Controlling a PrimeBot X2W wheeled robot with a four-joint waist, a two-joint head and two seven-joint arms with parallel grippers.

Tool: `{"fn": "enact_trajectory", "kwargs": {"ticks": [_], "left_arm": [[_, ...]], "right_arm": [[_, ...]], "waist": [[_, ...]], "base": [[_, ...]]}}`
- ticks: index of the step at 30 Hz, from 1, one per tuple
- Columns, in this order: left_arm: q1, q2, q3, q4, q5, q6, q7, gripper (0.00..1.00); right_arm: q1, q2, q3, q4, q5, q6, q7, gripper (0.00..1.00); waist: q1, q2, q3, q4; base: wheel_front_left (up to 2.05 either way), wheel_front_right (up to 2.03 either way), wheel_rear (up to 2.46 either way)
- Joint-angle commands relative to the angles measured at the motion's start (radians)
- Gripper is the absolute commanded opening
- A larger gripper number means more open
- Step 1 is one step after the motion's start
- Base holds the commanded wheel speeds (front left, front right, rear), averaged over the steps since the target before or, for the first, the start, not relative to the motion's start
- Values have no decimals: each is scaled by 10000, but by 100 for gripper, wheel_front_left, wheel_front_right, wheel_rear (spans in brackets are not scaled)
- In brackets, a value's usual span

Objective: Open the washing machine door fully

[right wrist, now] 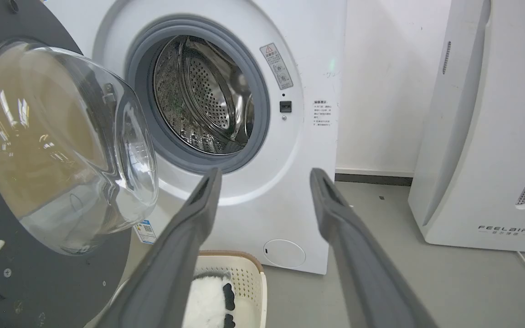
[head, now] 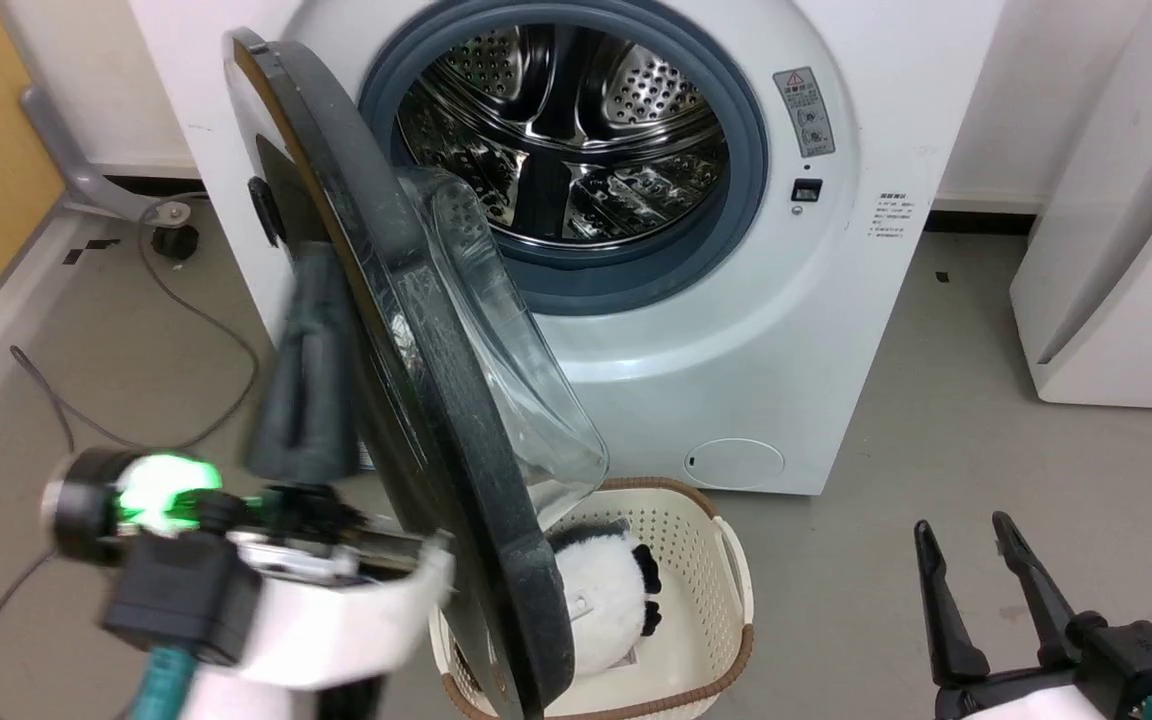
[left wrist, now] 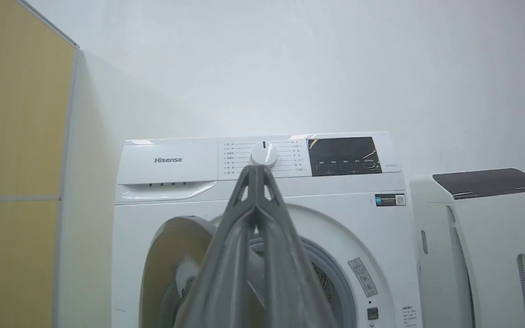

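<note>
Standing half-open: large round glossy black washing machine door (head: 406, 380), glass bowl inward, on the big white front-loading washing machine (head: 816, 330). Grey concrete floor (head: 936, 400). Left gripper (left wrist: 255, 175) fingers together beside the door's outer face; right gripper (head: 976, 545) fingers apart.

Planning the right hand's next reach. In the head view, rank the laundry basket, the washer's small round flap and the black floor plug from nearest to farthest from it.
1. laundry basket: on the floor, just left of the right hand.
2. small round flap: low on the washing machine front, beyond the basket.
3. black floor plug: far left, near the wall.
</note>
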Motion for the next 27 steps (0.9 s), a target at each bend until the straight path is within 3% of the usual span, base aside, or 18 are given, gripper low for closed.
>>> {"fn": "enact_trajectory", "kwargs": {"ticks": [1, 6, 14, 21, 27], "left_arm": [[-87, -3, -266, -82, 104, -132, -53, 0], [109, -11, -1575, -221, 386, -577, -53, 0], [574, 121, -3286, 56, 789, -933, -53, 0], [1111, 364, -4326, 736, 848, -1024, -53, 0], [1460, 479, -4671, 1877, 723, -912, -53, 0]], "right_arm": [[15, 46, 26, 21, -59, 8, -43, 100], [64, 46, 43, 52, -63, 8, -43, 100], [133, 47, 115, 36, -46, 8, -43, 100], [133, 47, 93, 22, -90, 8, -43, 100], [120, 47, 127, 58, -116, 8, -43, 100]], "waist": [[-1, -1, -26, 15], [-1, -1, -126, 84], [-1, -1, -264, 225], [-1, -1, -251, 399], [-1, -1, -217, 485]], "base": [[0, 0, 0], [0, 0, 0], [0, 0, 0], [0, 0, 0], [0, 0, 0]]}}
